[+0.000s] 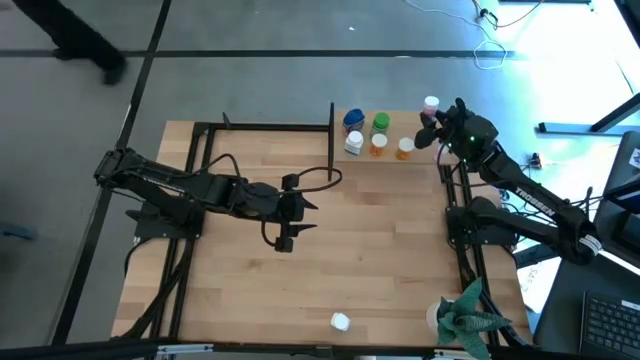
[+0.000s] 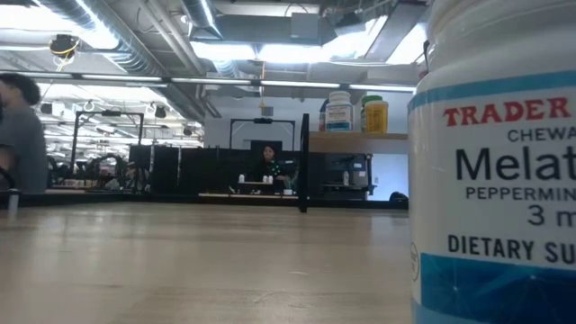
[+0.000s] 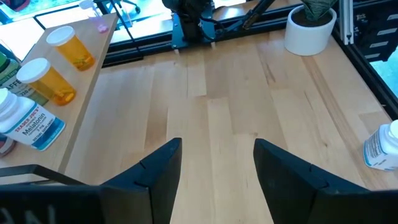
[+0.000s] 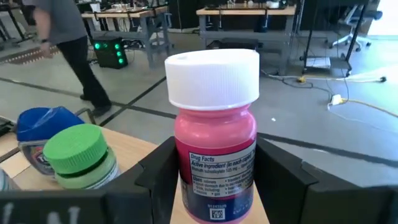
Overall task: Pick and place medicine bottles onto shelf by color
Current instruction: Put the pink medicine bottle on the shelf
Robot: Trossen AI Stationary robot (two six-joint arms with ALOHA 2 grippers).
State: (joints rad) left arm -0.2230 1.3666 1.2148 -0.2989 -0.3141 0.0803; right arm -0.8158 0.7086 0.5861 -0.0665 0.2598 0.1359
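The right hand (image 4: 217, 180) had the pink bottle (image 4: 216, 149) between its two fingers, clasped around the lower body, white cap upward. From above it sat at the far right end of the shelf (image 1: 415, 160), so the step in hand looked like the placing of this bottle. Five others already stood there: a blue-capped one (image 1: 352, 120), a green-capped one (image 1: 381, 122), a white melatonin bottle (image 1: 354, 145) and two orange ones (image 1: 378, 145) (image 1: 404, 149).

Whether the pink bottle's base was already down on the board I could not tell; the fingers and the arm hid it in both views. If it was down, the next move, I judged, would be to let the fingers part and draw straight back without knocking it or the green-capped neighbour just beside it.

The left hand (image 3: 217, 171) hung over the middle of the tabletop (image 1: 380, 250), fingers spread and empty. One white bottle (image 1: 340, 321) remained alone near the front edge, and that seemed the likely next pick.

At table height that bottle filled the right of the picture, cut off at the edge, its label only partly readable. A potted plant (image 1: 465, 318) stood at the front right corner.
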